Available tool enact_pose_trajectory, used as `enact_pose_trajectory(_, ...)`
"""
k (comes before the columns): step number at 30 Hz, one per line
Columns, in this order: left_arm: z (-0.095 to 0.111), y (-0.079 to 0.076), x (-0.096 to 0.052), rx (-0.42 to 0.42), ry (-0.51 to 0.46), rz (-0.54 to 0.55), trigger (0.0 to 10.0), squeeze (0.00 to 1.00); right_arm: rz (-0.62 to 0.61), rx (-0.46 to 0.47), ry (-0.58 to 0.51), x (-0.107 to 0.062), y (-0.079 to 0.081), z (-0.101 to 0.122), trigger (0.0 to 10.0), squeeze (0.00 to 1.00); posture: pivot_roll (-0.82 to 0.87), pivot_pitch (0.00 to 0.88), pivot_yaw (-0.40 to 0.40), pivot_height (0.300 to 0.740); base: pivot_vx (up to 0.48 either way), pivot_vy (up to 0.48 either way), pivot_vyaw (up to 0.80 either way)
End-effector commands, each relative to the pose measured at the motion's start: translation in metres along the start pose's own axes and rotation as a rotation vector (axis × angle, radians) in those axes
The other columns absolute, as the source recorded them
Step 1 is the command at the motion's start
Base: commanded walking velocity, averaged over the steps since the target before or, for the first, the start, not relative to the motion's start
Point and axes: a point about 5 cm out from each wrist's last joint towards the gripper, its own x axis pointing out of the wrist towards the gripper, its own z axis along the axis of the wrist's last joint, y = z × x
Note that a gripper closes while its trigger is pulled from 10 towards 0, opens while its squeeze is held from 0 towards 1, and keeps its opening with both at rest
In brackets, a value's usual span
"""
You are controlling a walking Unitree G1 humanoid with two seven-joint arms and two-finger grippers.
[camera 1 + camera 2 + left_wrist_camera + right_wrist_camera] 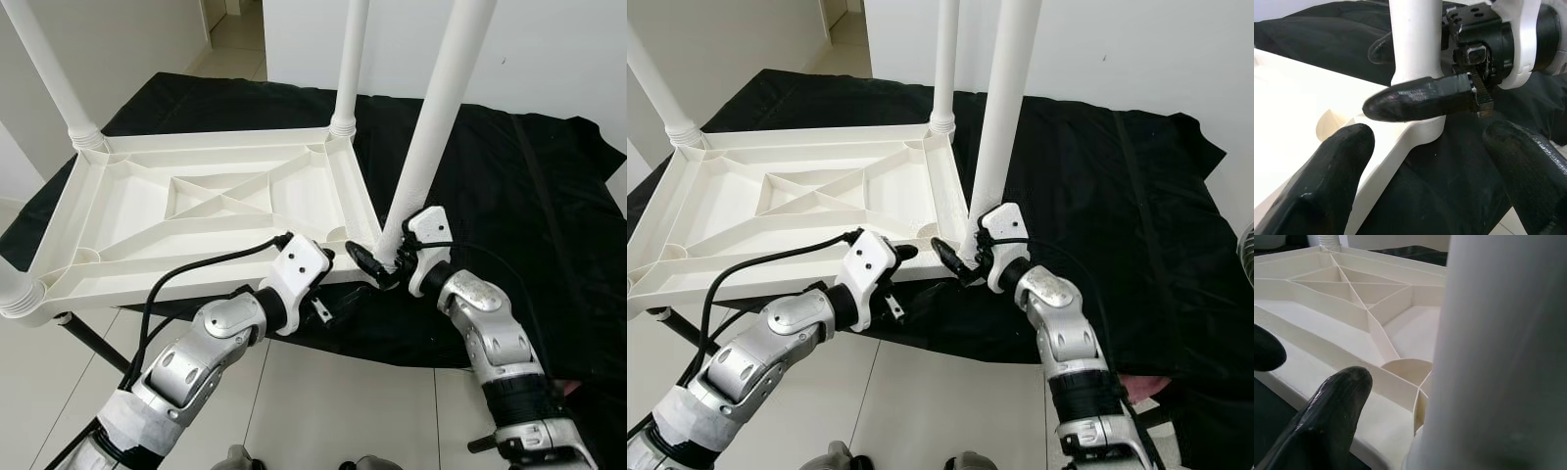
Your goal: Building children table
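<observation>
Tabletop of white plastic lies upside down on a black cloth, ribbed underside up, its cross-braced panels plain to see from my head. Three legs already stand in their corner sockets — one at the far left, one at the far right, one at the near left corner.

My right gripper is at the near right corner, its fingers open around the base of the fourth leg, which rises from that corner socket and leans a little to the right. From my left wrist I see one of those black fingers lying across the front of the leg, just above the collar where it meets the tabletop, and another behind it.

My left gripper sits at the tabletop's near edge, just beside the same corner — its fingers spread apart, holding nothing, pointing at the leg's base. A black cable loops from that wrist back along my forearm.

Beneath the overhanging near edge is pale tiled floor.
</observation>
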Motion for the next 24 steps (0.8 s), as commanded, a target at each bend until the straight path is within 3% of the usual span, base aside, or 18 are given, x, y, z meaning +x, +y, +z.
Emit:
enact_pose_trajectory(1, -0.001, -0.008, 0.0, 0.011, 0.011, -0.121, 10.0, 0.0, 0.05, -0.001, 0.03, 0.001, 0.001, -0.007, 3.4, 0.0, -0.06, 0.038, 0.008, 0.74, 0.0, 0.0, 0.0)
enact_pose_trajectory(2, 0.0, -0.008, 0.0, 0.011, 0.011, -0.121, 10.0, 0.0, 0.054, -0.003, 0.033, 0.001, -0.001, -0.009, 3.4, 0.0, -0.06, 0.038, 0.008, 0.74, 0.0, 0.0, 0.0)
enact_pose_trajectory(4, 0.0, -0.008, 0.0, 0.012, 0.011, -0.121, 10.0, 0.0, 0.061, -0.01, 0.038, 0.0, -0.004, -0.01, 0.0, 0.0, -0.06, 0.038, 0.008, 0.74, 0.0, 0.0, 0.0)
enact_pose_trajectory(12, 0.0, -0.008, 0.0, 0.01, 0.011, -0.122, 10.0, 0.0, 0.062, -0.032, 0.039, -0.002, -0.009, -0.013, 0.0, 0.0, -0.07, 0.045, 0.01, 0.74, 0.0, 0.0, 0.0)
enact_pose_trajectory(13, 0.0, -0.008, 0.0, 0.009, 0.01, -0.123, 10.0, 0.0, 0.055, -0.033, 0.043, -0.003, -0.009, -0.014, 2.1, 0.0, -0.07, 0.045, 0.01, 0.74, 0.0, 0.0, 0.0)
enact_pose_trajectory(14, 0.0, -0.008, 0.0, 0.008, 0.01, -0.124, 10.0, 0.0, 0.041, -0.035, 0.047, -0.003, -0.01, -0.015, 10.0, 0.0, -0.07, 0.045, 0.01, 0.74, 0.0, 0.0, 0.0)
enact_pose_trajectory(24, -0.001, -0.01, 0.0, 0.004, 0.009, -0.127, 10.0, 0.0, -0.116, 0.023, -0.002, -0.002, -0.001, -0.013, 10.0, 0.0, -0.08, 0.053, 0.011, 0.74, 0.0, 0.0, 0.0)
